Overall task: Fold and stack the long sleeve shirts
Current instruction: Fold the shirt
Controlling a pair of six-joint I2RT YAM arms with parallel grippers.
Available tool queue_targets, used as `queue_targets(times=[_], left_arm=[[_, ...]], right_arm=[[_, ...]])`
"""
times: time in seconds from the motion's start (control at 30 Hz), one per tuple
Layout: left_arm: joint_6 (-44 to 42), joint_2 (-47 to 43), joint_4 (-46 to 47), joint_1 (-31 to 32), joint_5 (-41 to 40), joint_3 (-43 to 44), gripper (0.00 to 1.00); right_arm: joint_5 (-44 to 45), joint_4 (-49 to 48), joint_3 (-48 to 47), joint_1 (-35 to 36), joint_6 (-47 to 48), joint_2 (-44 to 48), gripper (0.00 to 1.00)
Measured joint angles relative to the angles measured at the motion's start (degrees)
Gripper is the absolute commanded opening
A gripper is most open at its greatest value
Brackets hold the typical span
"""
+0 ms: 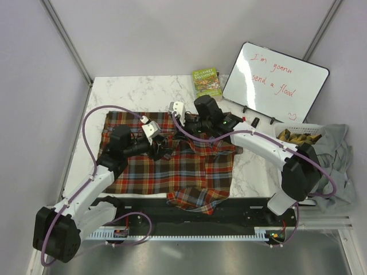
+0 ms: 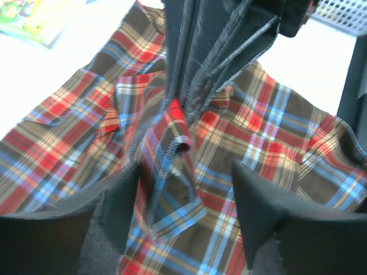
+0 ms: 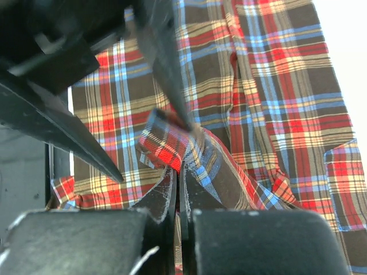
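one plaid shirt (image 1: 137, 172) lies spread along the near edge of the bench, left of centre. the right claw (image 3: 179, 175) is clenched on a raised pinch of its cloth, probably to lift a fold. the left claw (image 2: 184, 172) hangs released, its fingers (image 2: 120, 212) either side of that same ridge, seemingly ready to take it. one grey bundle (image 1: 338, 154) off the right edge may be a second shirt. one whiteboard (image 1: 275, 80) and one book (image 1: 207, 82) sit at the far edge.
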State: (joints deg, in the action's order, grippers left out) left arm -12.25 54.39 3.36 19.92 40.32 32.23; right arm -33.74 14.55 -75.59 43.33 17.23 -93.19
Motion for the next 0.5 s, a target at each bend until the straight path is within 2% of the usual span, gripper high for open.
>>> queue_targets(times=[0.03, 0.07, 0.13, 0.17, 0.2, 0.33, 0.4, 0.43, 0.47, 0.5], left_arm=[[0.4, 0.4, 0.3, 0.5, -0.3, 0.1, 0.38], [0.7, 0.9, 0.4, 0.8, -1.0, 0.2, 0.20], [0.5, 2.4, -0.2, 1.1, -1.4, 1.0, 0.02], [0.5, 2.8, -0.4, 1.1, -1.7, 1.4, 0.02], [0.0, 3.3, -0.9, 1.1, -1.9, 2.2, 0.02], [-3.4, 2.8, -5.7, 1.4, -1.2, 6.4, 0.02], [-6.4, 1.4, -9.5, 1.9, -0.9, 8.2, 0.02], [-8.7, 0.1, -12.2, 2.3, -0.7, 9.1, 0.02], [-10.4, -1.0, -14.3, 2.6, -0.5, 9.6, 0.02], [-12.8, -2.4, -16.9, 3.0, -0.3, 10.0, 0.02]], right_arm=[[-0.2, -0.3, 0.0, -0.2, -0.6, 0.2, 0.00], [-0.4, -0.6, 0.0, -0.5, -1.0, 0.4, 0.00], [-0.9, -0.8, 0.0, -0.9, -1.5, 1.1, 0.03], [-1.2, -0.8, 0.0, -1.1, -1.7, 1.5, 0.15], [-1.5, -0.8, 0.1, -1.2, -2.1, 2.0, 0.21], [-2.8, -0.8, 0.6, -1.9, -3.5, 4.8, 0.21], [-4.0, -0.8, 0.9, -2.9, -4.3, 6.3, 0.34], [-4.5, -0.8, 0.9, -3.9, -5.1, 7.0, 0.44], [-5.1, -0.9, 0.9, -5.2, -6.2, 7.6, 0.63], [-5.6, -0.9, 0.9, -6.7, -7.3, 8.2, 0.69]])
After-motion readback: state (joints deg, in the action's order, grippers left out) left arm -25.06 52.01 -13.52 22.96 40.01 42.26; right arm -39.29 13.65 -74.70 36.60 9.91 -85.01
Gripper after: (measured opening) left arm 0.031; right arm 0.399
